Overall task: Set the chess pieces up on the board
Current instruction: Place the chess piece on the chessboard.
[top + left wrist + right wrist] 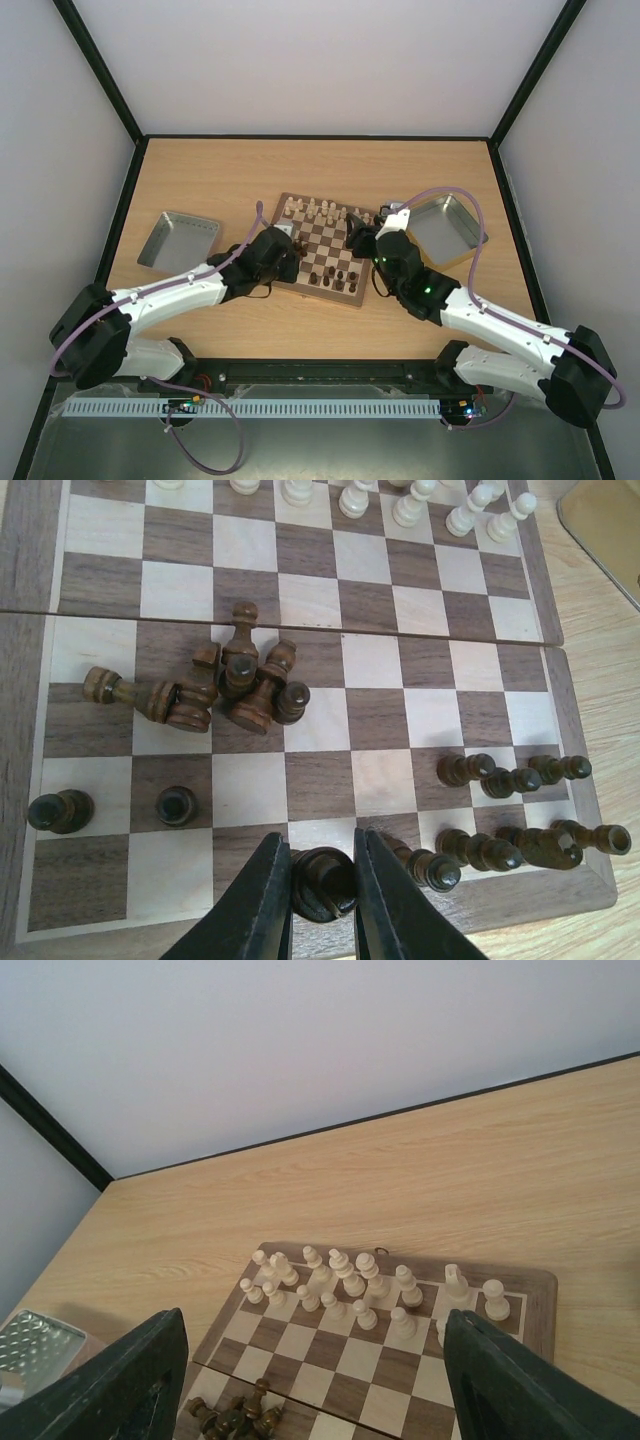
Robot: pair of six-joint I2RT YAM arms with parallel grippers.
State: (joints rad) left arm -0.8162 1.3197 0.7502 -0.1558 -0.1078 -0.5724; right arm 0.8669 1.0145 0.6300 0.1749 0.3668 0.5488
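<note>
The board [322, 240] lies mid-table. My left gripper [322, 882] is shut on a dark chess piece [325, 885] over the board's [390, 780] near row. A heap of toppled dark pieces [225, 685] lies left of centre, and two dark ones [176, 805] stand apart near the left side. More dark pieces [515, 780] stand in two rows at the near right. Cream pieces [350, 1285] stand in two rows on the far side. My right gripper [315, 1360] hangs wide open above the board [535, 1300] with nothing between its fingers [150, 1380].
A grey metal tray [178, 241] lies left of the board and another tray [445, 228] lies to its right. In the right wrist view the left tray [30, 1345] shows at the lower left. White walls with black frame edges enclose the table.
</note>
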